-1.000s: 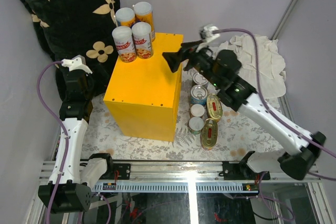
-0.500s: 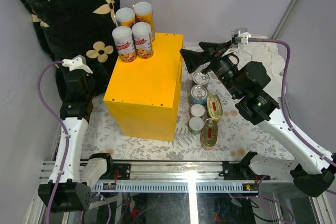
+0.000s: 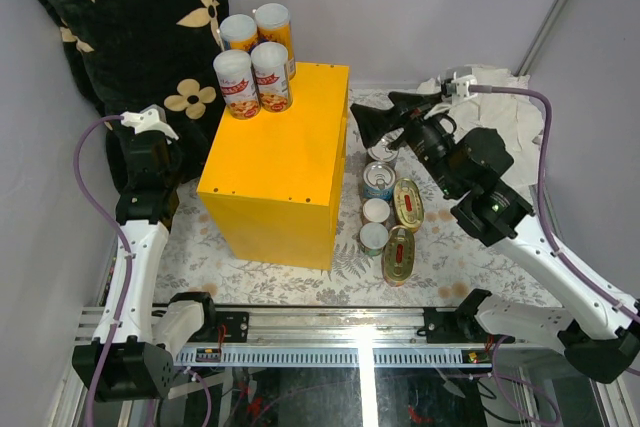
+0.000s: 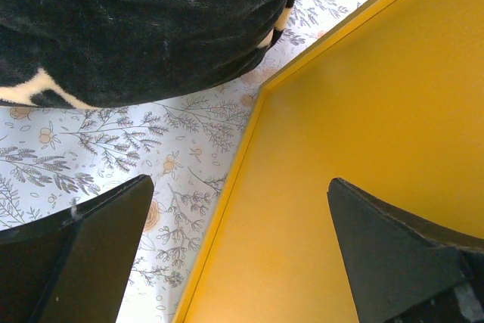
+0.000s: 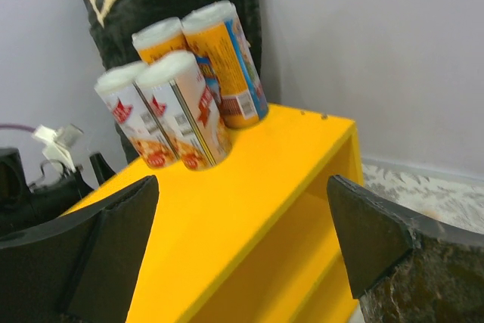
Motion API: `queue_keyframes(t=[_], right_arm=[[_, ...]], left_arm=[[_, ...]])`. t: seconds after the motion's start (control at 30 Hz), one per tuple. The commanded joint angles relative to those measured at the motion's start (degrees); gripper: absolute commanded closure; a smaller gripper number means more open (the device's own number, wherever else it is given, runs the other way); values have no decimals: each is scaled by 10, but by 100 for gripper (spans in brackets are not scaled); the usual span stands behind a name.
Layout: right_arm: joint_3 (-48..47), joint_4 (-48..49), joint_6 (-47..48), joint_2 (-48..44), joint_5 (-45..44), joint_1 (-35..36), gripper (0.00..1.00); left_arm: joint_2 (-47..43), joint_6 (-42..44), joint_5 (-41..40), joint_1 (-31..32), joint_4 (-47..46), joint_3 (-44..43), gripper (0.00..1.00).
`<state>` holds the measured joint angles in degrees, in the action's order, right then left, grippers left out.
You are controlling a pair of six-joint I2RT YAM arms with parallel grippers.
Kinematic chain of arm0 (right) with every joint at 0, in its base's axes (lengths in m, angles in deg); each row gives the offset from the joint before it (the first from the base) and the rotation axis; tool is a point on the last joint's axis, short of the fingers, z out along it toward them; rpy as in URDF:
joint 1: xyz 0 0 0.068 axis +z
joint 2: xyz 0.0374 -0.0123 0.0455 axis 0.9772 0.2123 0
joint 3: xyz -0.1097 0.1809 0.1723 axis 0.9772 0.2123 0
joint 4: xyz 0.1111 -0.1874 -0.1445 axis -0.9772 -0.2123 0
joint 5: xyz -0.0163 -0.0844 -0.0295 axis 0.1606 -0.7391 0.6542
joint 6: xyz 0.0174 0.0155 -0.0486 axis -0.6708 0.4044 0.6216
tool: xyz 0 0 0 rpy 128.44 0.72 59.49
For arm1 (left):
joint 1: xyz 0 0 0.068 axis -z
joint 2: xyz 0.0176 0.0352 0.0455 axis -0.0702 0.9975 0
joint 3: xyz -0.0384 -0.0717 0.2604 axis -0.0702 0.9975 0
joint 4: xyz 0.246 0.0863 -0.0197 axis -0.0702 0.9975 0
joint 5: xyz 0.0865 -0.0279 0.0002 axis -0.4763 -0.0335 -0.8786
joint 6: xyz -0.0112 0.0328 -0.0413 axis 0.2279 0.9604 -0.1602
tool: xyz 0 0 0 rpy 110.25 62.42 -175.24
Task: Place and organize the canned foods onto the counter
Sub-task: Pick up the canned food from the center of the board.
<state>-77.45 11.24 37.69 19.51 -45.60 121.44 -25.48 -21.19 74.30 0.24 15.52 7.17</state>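
Note:
The yellow counter stands mid-table; several slim white-lidded cans stand in a tight cluster on its far left corner, also seen in the right wrist view. On the floral cloth right of it stand a blue-labelled can, two small white-lidded cans and two oval gold tins. My right gripper hovers open and empty above the far end of that row, facing the counter. My left gripper is open, empty, beside the counter's left side.
A black flower-patterned pillow leans in the far left corner, close beside my left arm. A crumpled white towel lies at the far right, behind the right arm. Grey walls close in at the back, left and right.
My right arm has swung right and drawn back from over the counter's right edge, ending above the cans on the cloth. The left arm and all cans stayed put.

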Motion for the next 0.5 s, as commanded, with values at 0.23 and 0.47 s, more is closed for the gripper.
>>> queue_keyframes(t=[0.23,0.47], right_arm=[[176,-164,-19,-121,-219,-11,0],[226,-168,-87,-32,-166,-13,0]], left_arm=[[-11,8,-7,3,-7,3,0],[-15,6,1,3,-8,5,0]])
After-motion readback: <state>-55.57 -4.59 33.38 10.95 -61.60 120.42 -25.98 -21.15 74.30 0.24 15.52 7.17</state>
